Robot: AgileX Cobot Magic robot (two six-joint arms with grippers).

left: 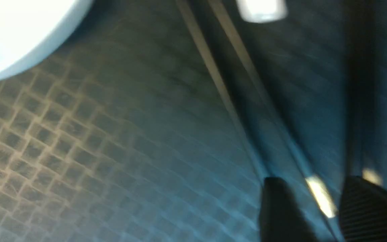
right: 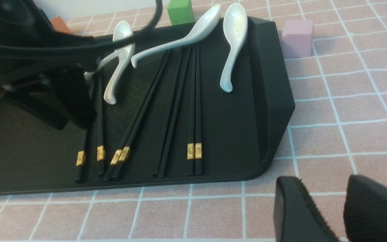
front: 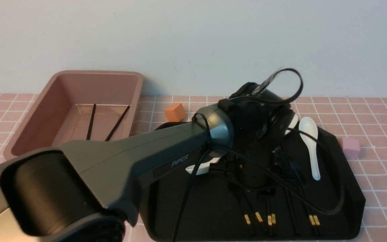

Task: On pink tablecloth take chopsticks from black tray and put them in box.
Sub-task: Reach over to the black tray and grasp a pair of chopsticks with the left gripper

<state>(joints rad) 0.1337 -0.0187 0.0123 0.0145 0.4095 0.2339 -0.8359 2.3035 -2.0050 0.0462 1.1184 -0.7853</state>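
Note:
The black tray (front: 348,181) lies on the pink tablecloth (front: 381,168) at right centre. Several black chopsticks (right: 193,111) with gold bands lie in it lengthwise. My left gripper (front: 255,191) is low over the tray's middle, open. In the left wrist view its jaws (left: 314,183) straddle one chopstick (left: 319,196) at its gold band, close to the tray floor (left: 113,134). The box (front: 22,134) stands at the far left with two chopsticks (front: 91,121) in it. My right gripper (right: 331,201) is open and empty over the cloth (right: 348,111), off the tray's near right corner (right: 267,84).
Four white spoons (right: 233,43) lie toward the tray's far end; three show at least partly in the front view (front: 311,148). An orange cube (front: 175,112) sits behind the tray, a pink cube (front: 351,148) to its right, a green cube (right: 180,10) at the back. The left arm crosses between box and tray.

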